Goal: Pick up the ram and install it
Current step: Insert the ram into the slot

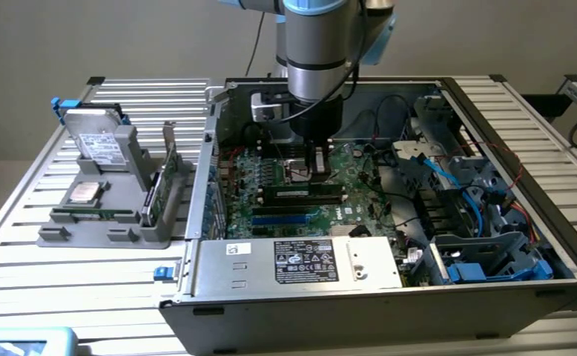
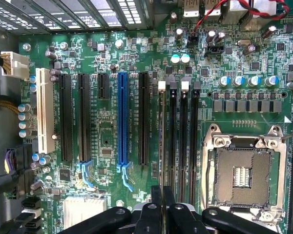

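arm [image 1: 314, 44]: cut off by edge | ram [image 1: 303, 194]: label text unreadable

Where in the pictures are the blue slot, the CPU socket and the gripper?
blue slot [image 2: 122, 122]: wrist view, the middle of its long body.
CPU socket [image 2: 241, 174]: wrist view, the contact field in its centre.
gripper [image 2: 162, 191]: wrist view, midway between its two black fingertips.

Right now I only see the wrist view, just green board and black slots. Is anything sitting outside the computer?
Observer: Yes, a grey tray sits on the exterior view's left, with a hard drive propped on it.
Operator: What else is in the case?
Observer: A silver box with a sticker, nearest the camera.
Operator: And my pincer?
Observer: It hangs from an arm standing straight up above the open case.
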You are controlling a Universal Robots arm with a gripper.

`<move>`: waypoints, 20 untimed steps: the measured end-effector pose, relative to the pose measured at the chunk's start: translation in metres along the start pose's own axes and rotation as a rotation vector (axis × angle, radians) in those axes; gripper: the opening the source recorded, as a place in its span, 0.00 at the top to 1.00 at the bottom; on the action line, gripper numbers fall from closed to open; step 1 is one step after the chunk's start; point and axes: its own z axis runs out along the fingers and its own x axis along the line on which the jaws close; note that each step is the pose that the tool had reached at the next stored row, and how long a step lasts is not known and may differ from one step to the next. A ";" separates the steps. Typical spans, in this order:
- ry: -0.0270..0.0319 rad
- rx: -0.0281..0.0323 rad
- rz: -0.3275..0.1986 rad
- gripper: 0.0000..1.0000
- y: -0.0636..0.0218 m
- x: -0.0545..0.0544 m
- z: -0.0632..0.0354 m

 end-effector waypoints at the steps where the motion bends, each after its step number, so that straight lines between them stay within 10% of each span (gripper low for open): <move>1: -0.0001 0.0001 0.000 0.87 0.0000 0.000 0.0000; 20: 0.0004 0.0068 0.001 0.87 0.0027 -0.001 0.0048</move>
